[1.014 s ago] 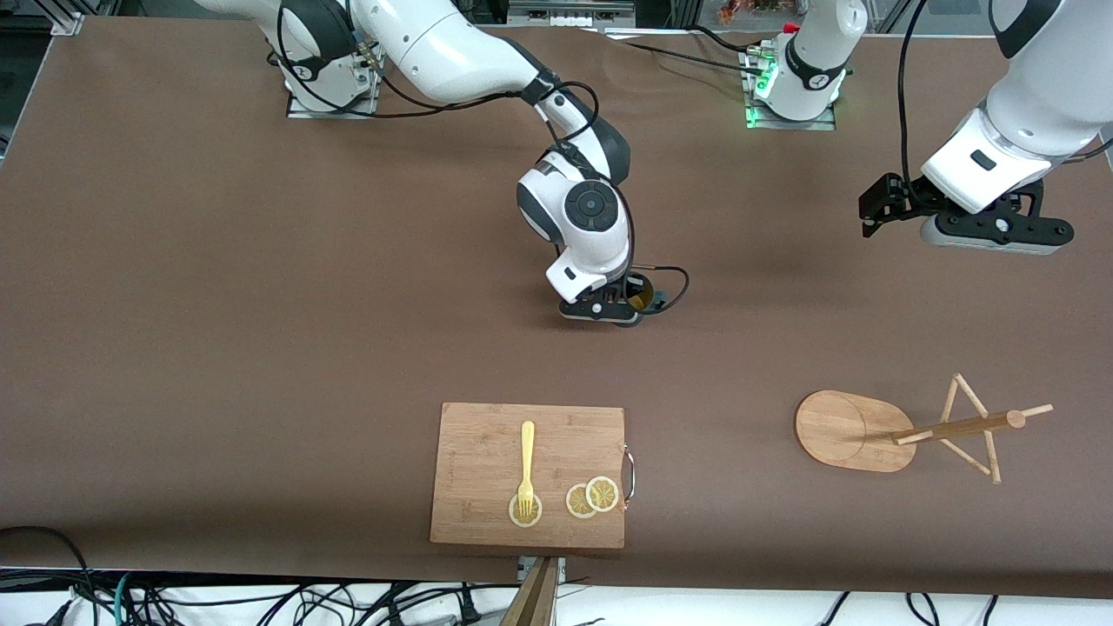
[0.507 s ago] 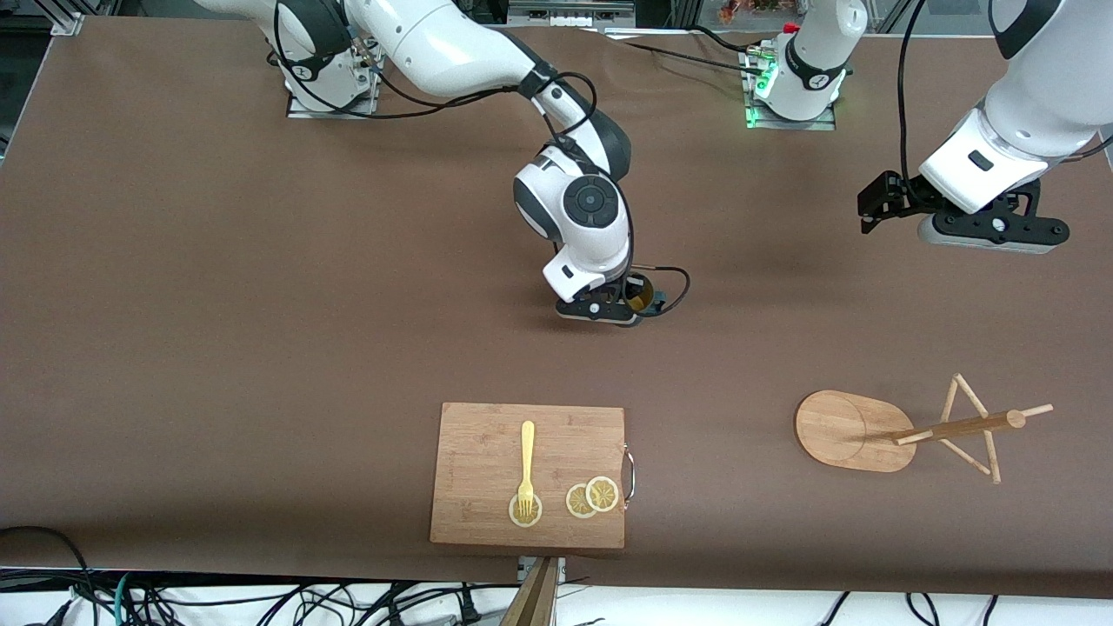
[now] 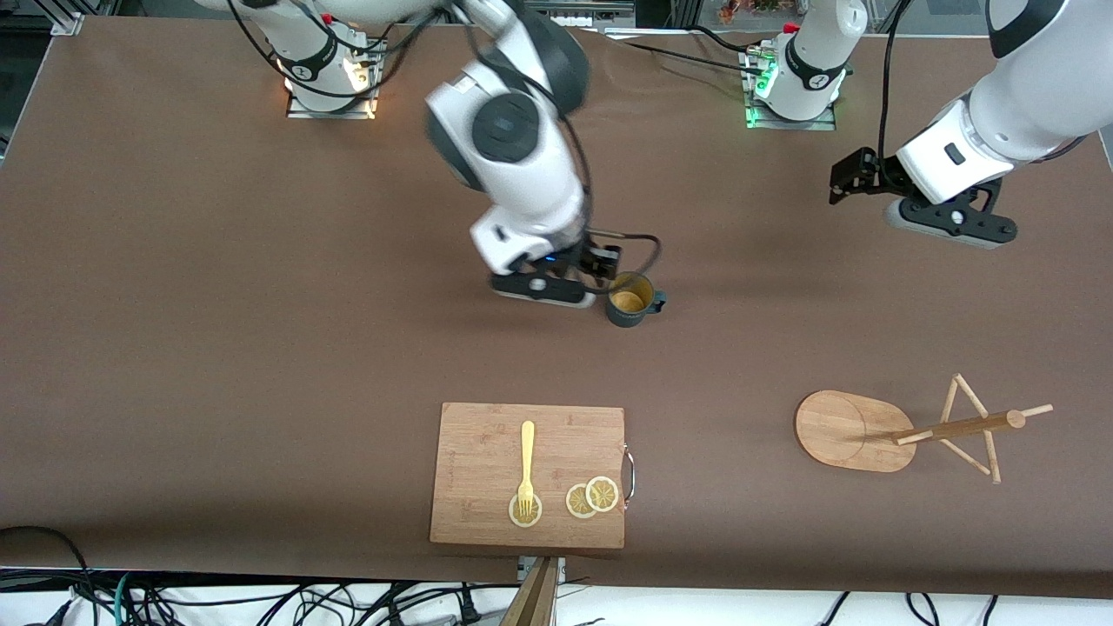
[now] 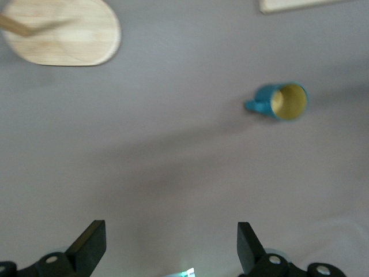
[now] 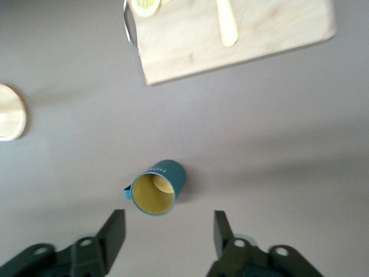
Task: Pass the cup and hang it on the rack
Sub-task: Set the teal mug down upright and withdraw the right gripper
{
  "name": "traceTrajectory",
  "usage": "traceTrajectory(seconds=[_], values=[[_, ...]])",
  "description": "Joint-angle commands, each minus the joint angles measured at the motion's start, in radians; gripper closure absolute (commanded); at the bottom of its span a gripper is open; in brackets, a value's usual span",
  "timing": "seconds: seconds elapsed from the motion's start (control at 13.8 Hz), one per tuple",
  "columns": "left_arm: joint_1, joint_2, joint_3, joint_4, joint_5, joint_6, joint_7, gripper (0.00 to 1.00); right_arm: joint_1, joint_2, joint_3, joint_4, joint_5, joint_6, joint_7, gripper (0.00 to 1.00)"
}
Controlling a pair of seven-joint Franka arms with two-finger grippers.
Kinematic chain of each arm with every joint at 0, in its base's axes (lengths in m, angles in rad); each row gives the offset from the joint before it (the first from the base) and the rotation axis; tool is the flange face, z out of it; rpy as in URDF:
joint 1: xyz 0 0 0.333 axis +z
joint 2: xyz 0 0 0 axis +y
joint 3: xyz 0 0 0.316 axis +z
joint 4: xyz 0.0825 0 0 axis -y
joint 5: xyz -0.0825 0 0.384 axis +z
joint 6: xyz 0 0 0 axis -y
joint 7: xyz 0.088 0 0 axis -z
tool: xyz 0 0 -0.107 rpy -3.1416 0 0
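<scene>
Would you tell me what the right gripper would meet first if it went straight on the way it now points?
Probably bare table. The open right gripper points down at the brown surface just beside the upright cup, whose rim lies close to that line, so depth leaves some doubt.

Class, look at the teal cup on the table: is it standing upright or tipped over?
Upright. The cup stands on the table with its yellow inside facing up in all views; no gripper holds it.

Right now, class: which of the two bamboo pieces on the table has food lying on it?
The cutting board, the rectangular one with a metal handle; it carries lemon slices and a fork. The rack, toward the left arm's end, has only its oval base, post and pegs.
</scene>
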Motion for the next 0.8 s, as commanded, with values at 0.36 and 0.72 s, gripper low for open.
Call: traceTrajectory(seconds=[0.36,0.72], values=[[0.032,0.244,-0.004,0.010,-0.239,0.052,0.654,0.00,-0.306,-0.283,-0.202,-0.053,0.032,-0.321,-0.607,0.00],[0.019,0.435,-0.007,0.010,-0.406,0.203,1.003,0.00,-0.346,-0.288,-0.354,-0.160,0.039,-0.370,-0.879,0.00]])
